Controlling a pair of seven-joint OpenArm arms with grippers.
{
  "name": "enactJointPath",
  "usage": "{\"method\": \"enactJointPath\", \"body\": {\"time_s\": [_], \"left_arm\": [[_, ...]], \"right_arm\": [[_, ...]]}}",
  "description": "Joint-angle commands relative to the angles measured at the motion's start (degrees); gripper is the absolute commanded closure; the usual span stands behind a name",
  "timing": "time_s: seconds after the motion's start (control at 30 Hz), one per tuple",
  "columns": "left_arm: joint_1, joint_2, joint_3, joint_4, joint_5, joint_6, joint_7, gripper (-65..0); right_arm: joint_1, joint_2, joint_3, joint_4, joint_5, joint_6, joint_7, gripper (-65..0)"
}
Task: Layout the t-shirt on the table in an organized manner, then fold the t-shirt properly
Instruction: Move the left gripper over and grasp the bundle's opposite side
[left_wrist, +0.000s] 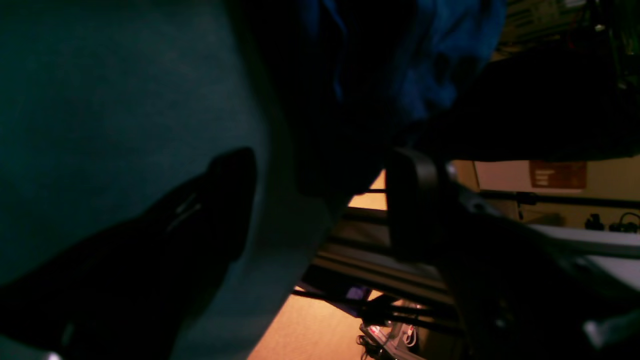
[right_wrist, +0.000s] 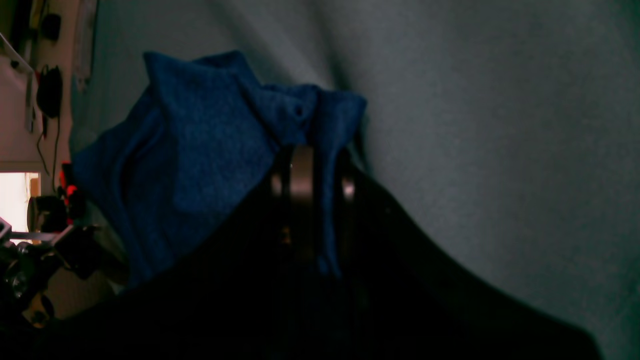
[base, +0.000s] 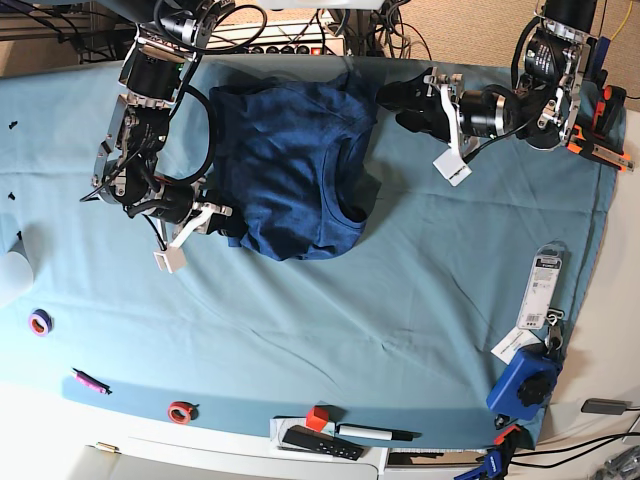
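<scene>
The dark blue t-shirt (base: 290, 165) lies bunched and wrinkled on the far middle of the teal table (base: 420, 280). My right gripper (base: 215, 218) is at the shirt's near left edge, shut on a fold of the fabric. The right wrist view shows the cloth (right_wrist: 210, 140) pinched between its fingers (right_wrist: 300, 175). My left gripper (base: 392, 108) is open beside the shirt's far right edge. In the left wrist view its two fingers (left_wrist: 220, 200) stand wide apart with nothing between them. There the shirt (left_wrist: 425, 60) is just beyond them, by the table's rim.
Along the near edge lie a purple tape ring (base: 40, 322), a pink marker (base: 88, 381), a red tape ring (base: 180, 411), a red cube (base: 318, 417), a black remote (base: 320, 442) and a pen (base: 375, 433). A blue clamp (base: 525, 385) and a packaged item (base: 545, 285) sit at right.
</scene>
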Motion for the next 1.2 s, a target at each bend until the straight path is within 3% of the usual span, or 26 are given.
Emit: {"method": "enactJointPath", "body": {"time_s": [0.0, 0.3, 0.57, 0.87, 1.17], "left_arm": [[-0.2, -0.1, -0.1, 0.7, -0.2, 0.2, 0.4, -41.7], [-0.2, 3.8, -0.1, 0.7, 2.2, 0.7, -0.9, -41.7], [-0.2, 4.9, 0.2, 0.7, 2.4, 0.9, -1.1, -41.7], [-0.5, 7.2, 7.8, 0.7, 5.3, 0.9, -2.3, -41.7], [-0.8, 8.0, 5.7, 0.7, 9.8, 3.7, -4.4, -41.7]], "right_arm": [[1.1, 0.6, 0.1, 0.7, 0.1, -0.1, 1.1, 0.0], [1.0, 0.6, 0.1, 0.7, 0.1, -0.1, 1.0, 0.0], [1.0, 0.6, 0.1, 0.7, 0.1, -0.1, 1.1, 0.0], [1.0, 0.6, 0.1, 0.7, 0.1, -0.1, 1.1, 0.0], [1.0, 0.6, 0.1, 0.7, 0.1, 0.0, 1.0, 0.0]]}}
